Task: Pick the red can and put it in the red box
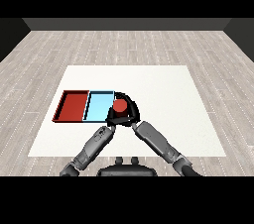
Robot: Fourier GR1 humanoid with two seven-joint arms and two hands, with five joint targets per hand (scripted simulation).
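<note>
Curling round the red can (119, 106), the right hand (130, 110) has it in its black fingers just beside the right edge of the light blue tray (99, 107), with the grey right forearm (158, 143) running back to the lower right. The left hand (110, 120) sits close below the can near the blue tray's front corner, and I cannot tell how its fingers stand. Left of the blue tray, touching it, lies the red tray (73, 106) on the white table (168, 99).
</note>
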